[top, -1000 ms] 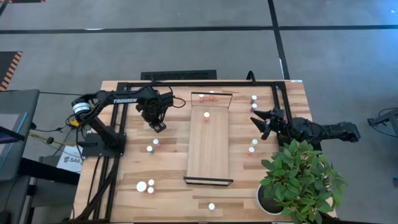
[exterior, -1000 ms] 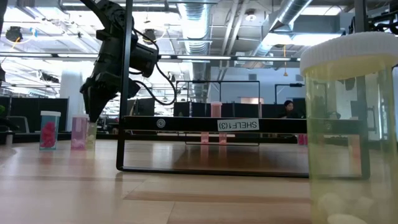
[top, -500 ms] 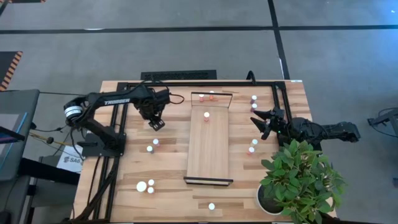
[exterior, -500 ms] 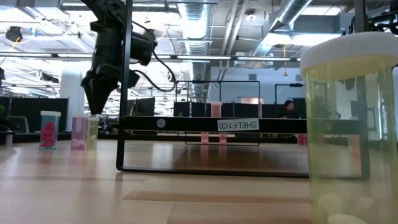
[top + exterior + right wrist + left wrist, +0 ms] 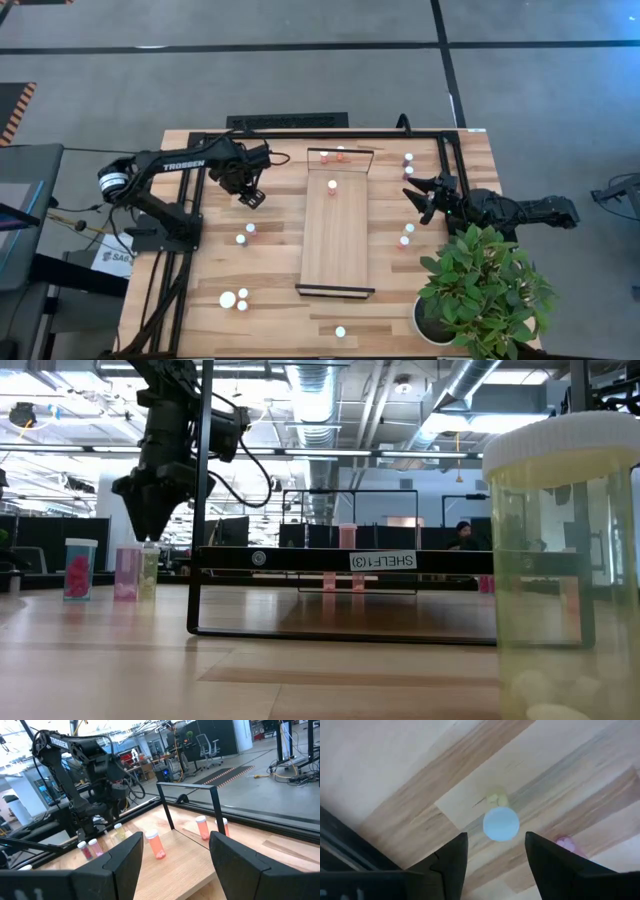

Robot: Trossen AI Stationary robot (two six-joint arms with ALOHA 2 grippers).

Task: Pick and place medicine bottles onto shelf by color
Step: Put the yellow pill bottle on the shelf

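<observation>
The left gripper point(image 5: 252, 198), a dark 2-finger claw, is being held above the slatted wooden tabletop point(image 5: 220, 270), just left of the long pale wooden shelf point(image 5: 334, 235). In the left wrist view its fingers point(image 5: 451, 857) are standing apart with nothing clamped between them, and a small yellowish bottle with a white round cap point(image 5: 500, 821) is being framed in the gap, standing upright on the wood below and clear of both fingers. A pink-bodied bottle point(image 5: 564, 843) is being seen just beside it. From the low view the gripper point(image 5: 146, 530) is hanging above these 2 bottles point(image 5: 138, 571), not touching them, with a taller bottle holding pink contents point(image 5: 79, 568) standing further along.

The right gripper point(image 5: 418, 196) is being kept at the right side of the table, beside a green potted plant point(image 5: 487, 290), fingers spread wide and empty.

On the shelf, 1 reddish bottle point(image 5: 332, 186) is standing near the far half, and 2 more point(image 5: 333, 155) are sitting on the tabletop beyond the shelf's far end. Other white-capped bottles are being left scattered on the tabletop on both sides, including 1 with a larger cap point(image 5: 227, 299).

"TROSSEN" point(image 5: 184, 163) is being read in white on the left arm. A white label on the shelf's near rail is being read as "SHELF-1(3)" point(image 5: 382, 560).
</observation>
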